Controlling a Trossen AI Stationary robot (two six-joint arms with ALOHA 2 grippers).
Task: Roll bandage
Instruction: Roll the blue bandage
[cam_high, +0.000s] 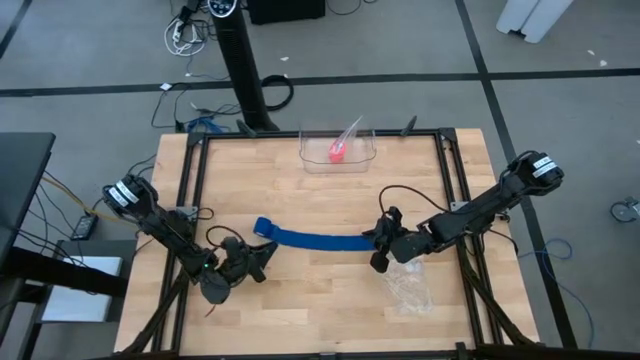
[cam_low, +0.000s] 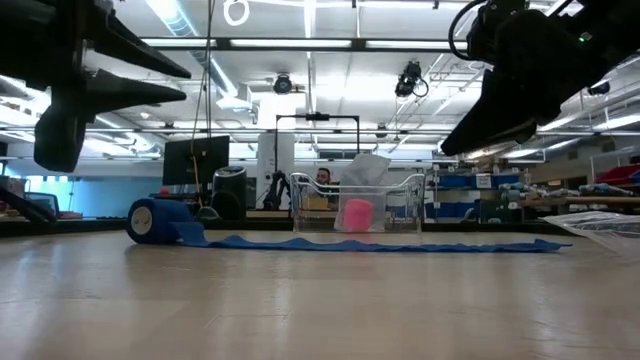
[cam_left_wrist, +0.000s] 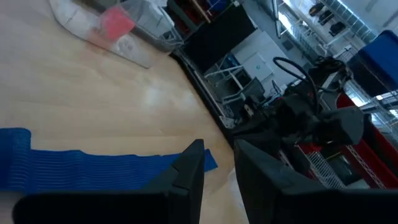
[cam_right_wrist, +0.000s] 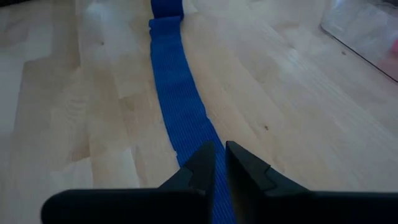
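- The pale wooden slatted surface (cam_high: 320, 310) carries everything; seen from overhead, the bright blue soft fabric bandage (cam_high: 315, 238) lies across its middle, its long axis running from nine o'clock to three o'clock with a slight sag.
- The clear plastic bin (cam_high: 338, 148) sits at twelve o'clock from the strip, well apart, with a small pink-red roll (cam_high: 337, 152) inside.
- A crumpled clear plastic bag (cam_high: 408, 288) lies at five o'clock from the strip's right end.
- The right hand (cam_high: 378, 252) hangs over the strip's three o'clock end, fingers nearly pressed together; whether they pinch the fabric I cannot tell, and level with the surface they look raised off it.
- The left hand (cam_high: 258, 262) hovers just at six o'clock of the rolled-up end (cam_high: 264, 227), slightly spread and empty, its wrist camera looking along the strip.
- The left hand is judged nearer the roll, so rolling would travel toward three o'clock.
- Both hands' fingertips are hard to make out from overhead.
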